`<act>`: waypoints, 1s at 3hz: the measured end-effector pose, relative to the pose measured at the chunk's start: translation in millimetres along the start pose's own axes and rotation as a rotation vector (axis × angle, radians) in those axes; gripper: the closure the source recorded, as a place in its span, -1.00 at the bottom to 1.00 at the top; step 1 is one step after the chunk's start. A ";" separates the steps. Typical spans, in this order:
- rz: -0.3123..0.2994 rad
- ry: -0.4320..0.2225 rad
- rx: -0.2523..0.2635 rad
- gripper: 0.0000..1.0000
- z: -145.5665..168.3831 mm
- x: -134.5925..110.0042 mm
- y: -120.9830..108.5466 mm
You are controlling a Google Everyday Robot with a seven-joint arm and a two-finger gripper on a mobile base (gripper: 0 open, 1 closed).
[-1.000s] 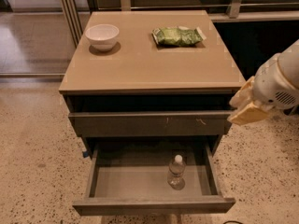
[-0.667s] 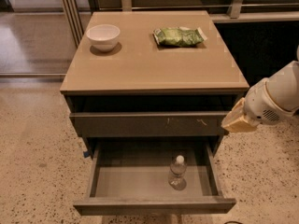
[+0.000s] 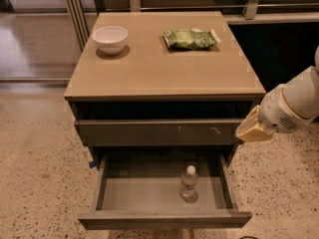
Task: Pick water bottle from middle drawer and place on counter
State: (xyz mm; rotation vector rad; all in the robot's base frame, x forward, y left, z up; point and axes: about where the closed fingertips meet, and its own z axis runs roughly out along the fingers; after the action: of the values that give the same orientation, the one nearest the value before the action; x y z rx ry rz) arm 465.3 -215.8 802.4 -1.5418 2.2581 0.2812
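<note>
Since a second ago your gripper [image 3: 254,129] has dipped down and in beside the scratched drawer front [image 3: 159,132] (it's clenched shut), probably lining up on the water bottle [image 3: 189,183] standing upright in the pulled-out middle drawer [image 3: 139,193], right of center.

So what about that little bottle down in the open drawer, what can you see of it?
The water bottle is small, clear plastic with a white cap. It stands upright on the grey floor of the pulled-out drawer, right of the middle as seen here, touching only that floor. The end effector hangs apart from it, higher up and further to the right.
</note>
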 end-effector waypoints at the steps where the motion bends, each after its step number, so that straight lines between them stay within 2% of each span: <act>1: -0.008 -0.036 0.005 1.00 20.6 10.1 1.9; 2: -0.020 -0.136 -0.002 1.00 82.5 32.4 9.6; 3: -0.011 -0.208 -0.009 1.00 145.1 54.5 7.8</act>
State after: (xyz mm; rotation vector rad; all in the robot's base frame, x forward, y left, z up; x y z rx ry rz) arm 470.4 -204.4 647.7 -1.4565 2.0898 0.4286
